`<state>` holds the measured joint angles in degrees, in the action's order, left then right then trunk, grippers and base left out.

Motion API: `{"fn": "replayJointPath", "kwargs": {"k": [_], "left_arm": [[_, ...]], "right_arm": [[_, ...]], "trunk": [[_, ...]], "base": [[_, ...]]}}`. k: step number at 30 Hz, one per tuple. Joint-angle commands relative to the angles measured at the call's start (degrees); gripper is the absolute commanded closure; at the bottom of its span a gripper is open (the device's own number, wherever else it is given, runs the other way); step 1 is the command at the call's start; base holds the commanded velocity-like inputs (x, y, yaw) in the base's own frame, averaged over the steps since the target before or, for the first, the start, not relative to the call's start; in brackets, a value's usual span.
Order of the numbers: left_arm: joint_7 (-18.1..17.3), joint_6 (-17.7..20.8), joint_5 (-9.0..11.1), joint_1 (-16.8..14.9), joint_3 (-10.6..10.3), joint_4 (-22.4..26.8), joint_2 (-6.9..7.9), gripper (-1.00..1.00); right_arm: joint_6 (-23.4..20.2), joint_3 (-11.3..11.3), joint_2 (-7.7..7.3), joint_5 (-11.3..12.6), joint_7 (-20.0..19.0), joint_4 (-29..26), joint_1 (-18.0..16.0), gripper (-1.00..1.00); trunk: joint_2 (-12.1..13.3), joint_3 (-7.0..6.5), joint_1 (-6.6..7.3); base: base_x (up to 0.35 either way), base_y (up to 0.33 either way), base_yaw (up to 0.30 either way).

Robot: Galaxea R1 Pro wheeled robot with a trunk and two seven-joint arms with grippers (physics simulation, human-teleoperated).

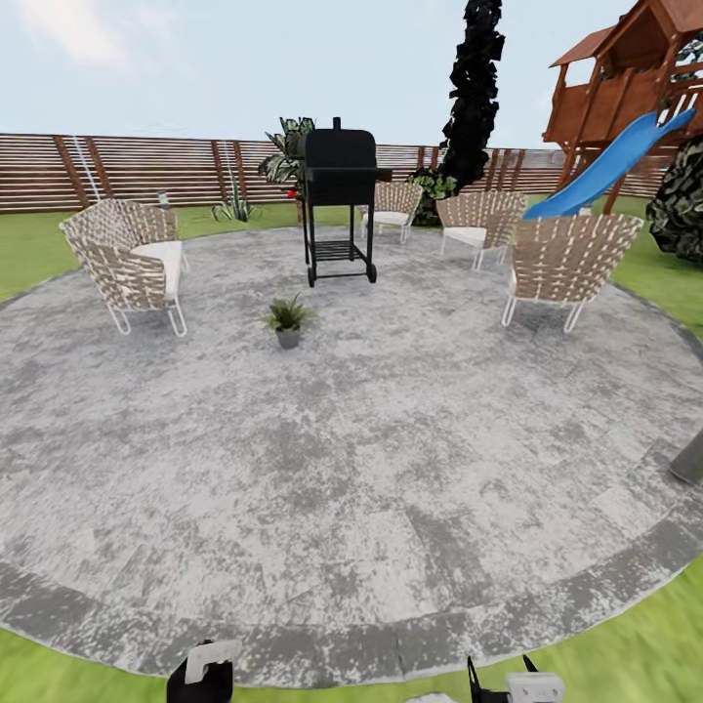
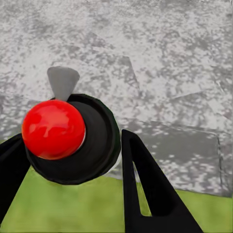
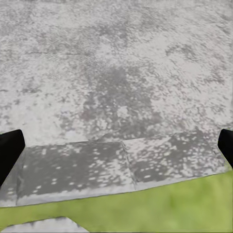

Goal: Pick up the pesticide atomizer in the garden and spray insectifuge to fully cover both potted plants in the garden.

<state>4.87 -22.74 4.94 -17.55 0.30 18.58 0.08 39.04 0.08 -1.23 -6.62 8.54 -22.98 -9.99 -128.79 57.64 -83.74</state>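
The pesticide atomizer is in view. Far off on the lawn by the brown fence stands a low rosette of pointed, pale-speckled leaves (image 1: 237, 207), seemingly one of the potted plants. My left gripper (image 1: 210, 666) and right gripper (image 1: 508, 688) hang low at the near rim of the round stone patio (image 1: 351, 469). In the left wrist view the left gripper (image 2: 73, 138) is closed around the pesticide atomizer, and a red ball on a black disc (image 2: 53, 128) shows between its fingers (image 2: 145, 189). The right gripper (image 3: 119, 141) is open above the patio's edge stones and grass.
A black grill (image 1: 338, 205) stands mid-patio at the back, with a small leafy plant in a grey pot (image 1: 287, 322) before it. Wicker chairs sit at the left (image 1: 132, 264) and right (image 1: 566, 264). A play tower with a blue slide (image 1: 610, 161) is far right. A grey object (image 1: 688, 459) stands at the right edge.
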Motion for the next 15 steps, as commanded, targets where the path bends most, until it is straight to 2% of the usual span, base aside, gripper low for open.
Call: {"fn": "replayJointPath", "kwargs": {"k": [1, 15], "left_arm": [[0.0, -0.2, 0.5, 0.0, -0.1, 0.0, 0.01, 1.00], [0.0, -0.2, 0.5, 0.0, -0.1, 0.0, 0.01, 1.00]], "right_arm": [[0.1, 0.0, 0.02, -0.6, 0.5, 0.0, 0.0, -1.00], [0.1, 0.0, 0.00, -0.7, 0.5, 0.0, 0.0, -1.00]], "trunk": [[0.0, 0.05, -0.02], [0.0, 0.05, -0.02]], "base": [[0.337, 0.000, 0.000], [0.338, 0.000, 0.000]]}}
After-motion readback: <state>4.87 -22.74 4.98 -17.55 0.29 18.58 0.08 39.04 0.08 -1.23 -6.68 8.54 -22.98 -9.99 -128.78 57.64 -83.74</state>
